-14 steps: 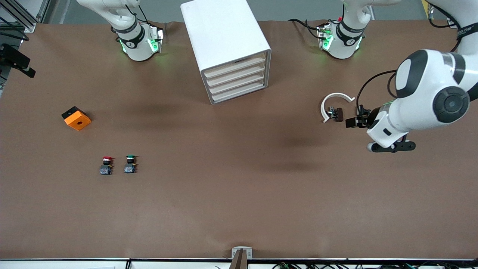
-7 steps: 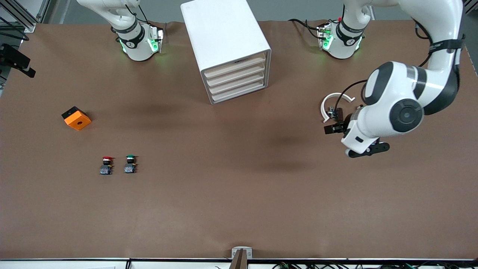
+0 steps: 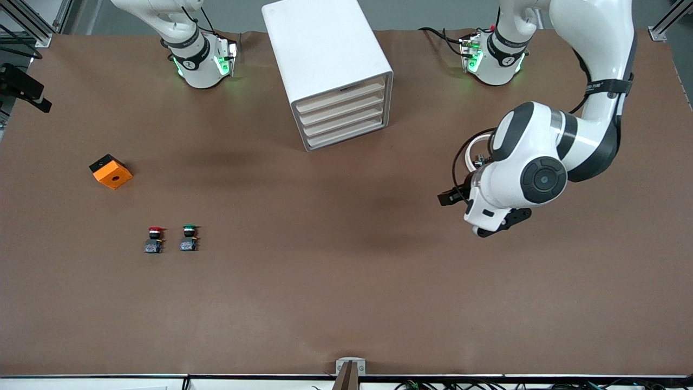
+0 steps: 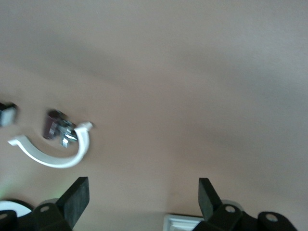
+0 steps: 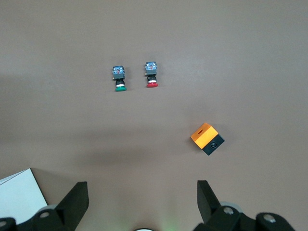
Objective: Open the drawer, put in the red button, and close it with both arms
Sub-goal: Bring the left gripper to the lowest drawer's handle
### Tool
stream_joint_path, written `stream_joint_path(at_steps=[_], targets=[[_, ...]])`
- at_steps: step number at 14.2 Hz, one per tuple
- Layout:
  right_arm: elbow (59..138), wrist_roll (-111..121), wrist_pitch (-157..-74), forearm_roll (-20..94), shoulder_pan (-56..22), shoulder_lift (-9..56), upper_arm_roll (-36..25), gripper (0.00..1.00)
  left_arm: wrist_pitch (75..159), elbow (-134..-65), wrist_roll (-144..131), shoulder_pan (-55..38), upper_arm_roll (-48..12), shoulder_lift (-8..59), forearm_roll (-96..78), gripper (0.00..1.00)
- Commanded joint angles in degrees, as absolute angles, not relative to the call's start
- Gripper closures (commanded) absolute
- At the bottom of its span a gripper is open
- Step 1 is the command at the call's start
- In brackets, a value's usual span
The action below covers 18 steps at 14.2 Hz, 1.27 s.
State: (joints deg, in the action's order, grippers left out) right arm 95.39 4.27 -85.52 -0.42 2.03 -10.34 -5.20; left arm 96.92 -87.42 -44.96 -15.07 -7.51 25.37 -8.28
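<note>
The white cabinet stands at the back middle with its four beige-fronted drawers all shut. The red button stands on the table toward the right arm's end, beside the green-capped switch. Both also show in the right wrist view, the red button and the green switch. My left gripper hangs over bare table toward the left arm's end; in its wrist view it is open and empty. My right gripper is open and empty, high over the table and at the left edge of the front view.
An orange cube with a hole lies farther from the front camera than the buttons. A white curved piece with a small dark part lies on the table, partly covered by the left arm. The right arm's base is at the back.
The left arm has swung toward the middle of the table, its gripper passing the white curved piece, which the arm now partly covers. Buttons, cube and cabinet have not moved.
</note>
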Motion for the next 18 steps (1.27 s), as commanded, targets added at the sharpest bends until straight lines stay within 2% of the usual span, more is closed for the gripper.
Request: stream_joint_path(at_steps=[1, 11, 15, 18], targets=[[96.06, 5.01, -85.61, -0.79, 2.72, -11.25, -4.66, 0.0, 95.71, -82.89, -50.25, -16.08, -7.38, 28.47, -12.64, 0.0], [96.06, 5.1, -85.52, -0.79, 2.81, -11.16, -4.66, 0.0, 94.84, -82.0, -73.18, -17.22, -7.47, 34.36, -34.08, 0.0], [96.06, 5.1, -85.52, -0.79, 2.9, -11.16, -4.66, 0.0, 86.41, -80.51, -83.99, -17.67, -7.47, 38.14, -43.14, 0.0], [96.06, 5.1, -85.52, -0.79, 2.9, -11.16, -4.66, 0.0, 84.99, -80.51, -95.06, -18.37, -8.08, 40.42, -45.61, 0.0]])
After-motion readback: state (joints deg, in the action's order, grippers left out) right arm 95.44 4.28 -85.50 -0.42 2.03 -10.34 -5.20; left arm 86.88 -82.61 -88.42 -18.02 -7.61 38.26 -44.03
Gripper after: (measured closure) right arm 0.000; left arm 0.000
